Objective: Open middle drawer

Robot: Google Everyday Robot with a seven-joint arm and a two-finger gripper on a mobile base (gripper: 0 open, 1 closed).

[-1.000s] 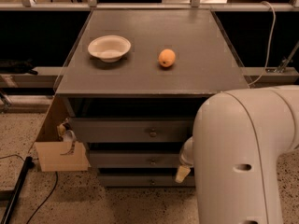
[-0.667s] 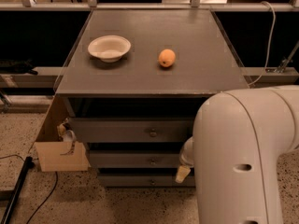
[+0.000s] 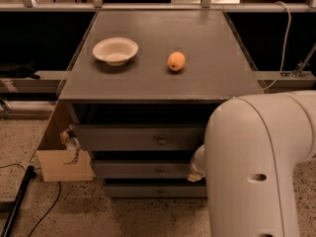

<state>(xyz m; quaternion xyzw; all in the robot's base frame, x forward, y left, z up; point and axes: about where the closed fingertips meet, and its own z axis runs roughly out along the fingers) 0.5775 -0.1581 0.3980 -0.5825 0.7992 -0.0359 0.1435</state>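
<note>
The cabinet has three grey drawers stacked under the tabletop. The middle drawer (image 3: pixel 143 169) is the second one, with a small round metal knob (image 3: pixel 161 172) at its centre. Its front sits in line with the drawers above and below. My gripper (image 3: pixel 196 169) is at the right end of the middle drawer's front, right of the knob. It is mostly hidden behind my big white arm (image 3: pixel 256 167). The top drawer (image 3: pixel 133 137) and the lowest drawer (image 3: pixel 148 190) show their own knobs.
On the grey tabletop (image 3: pixel 207 78) stand a white bowl (image 3: pixel 115 50) and an orange fruit (image 3: pixel 176 61). A cardboard box (image 3: pixel 61 159) leans against the cabinet's left side. Black cables (image 3: pixel 19 201) lie on the speckled floor at the left. A grey cable (image 3: pixel 284 43) hangs at the right.
</note>
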